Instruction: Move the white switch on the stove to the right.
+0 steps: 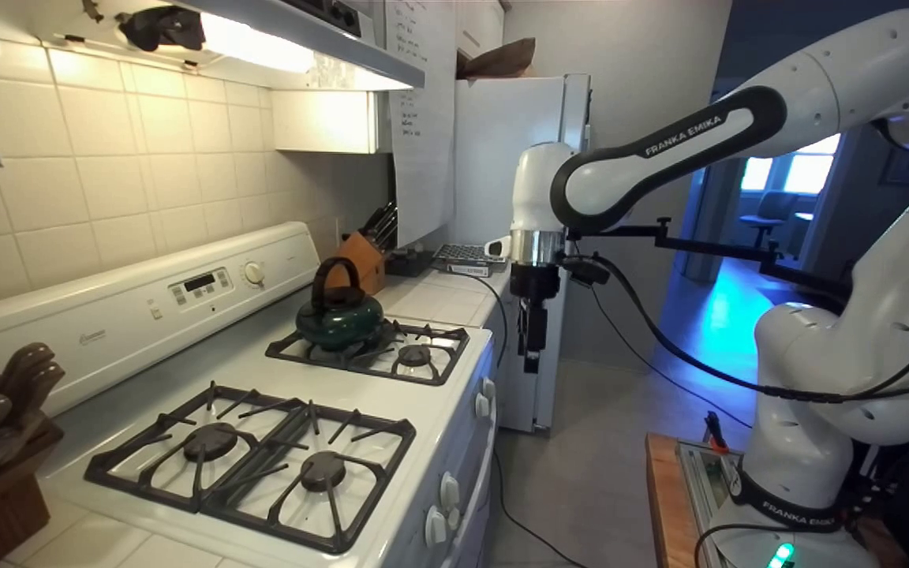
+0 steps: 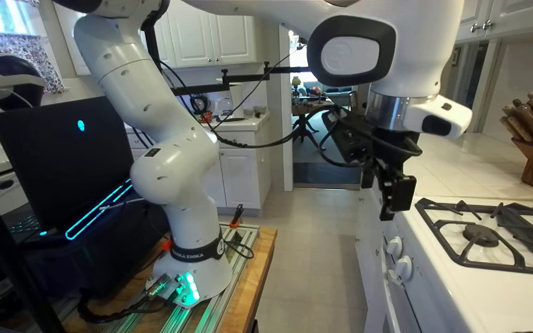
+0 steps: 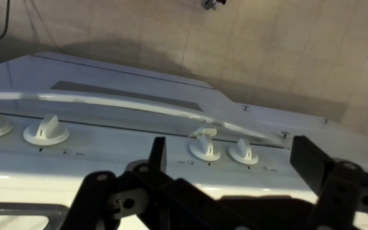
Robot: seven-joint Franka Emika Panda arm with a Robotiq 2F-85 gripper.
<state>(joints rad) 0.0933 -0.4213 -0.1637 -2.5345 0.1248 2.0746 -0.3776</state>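
Robotiq claw point(image 3: 230, 147) points down near the front edge of the white gas stove point(image 1: 395, 397), its jaws spread wide and holding nothing. The white switch is most likely one of the rotary knobs point(image 3: 205, 148) on the stove's front panel point(image 3: 117, 142), though which one I cannot tell. In the wrist view two of them show through the gap in the jaws, with a small white piece point(image 3: 208, 131) just past one, too unclear to name; two more stand farther left. Where a black dot point(image 3: 249, 167) shows, the knob's mark point(image 3: 210, 151) lines up with it, so I judge nothing turned yet. The claw is not seen touching any knob. Left to do, then, is the whole job: reach down, engage the chosen knob, turn it right, let go. Below the front panel runs the curved oven door handle point(image 3: 123, 103); up on the back panel point(image 1: 127, 312) sits a round dial point(image 1: 254, 273), well apart from the claw.
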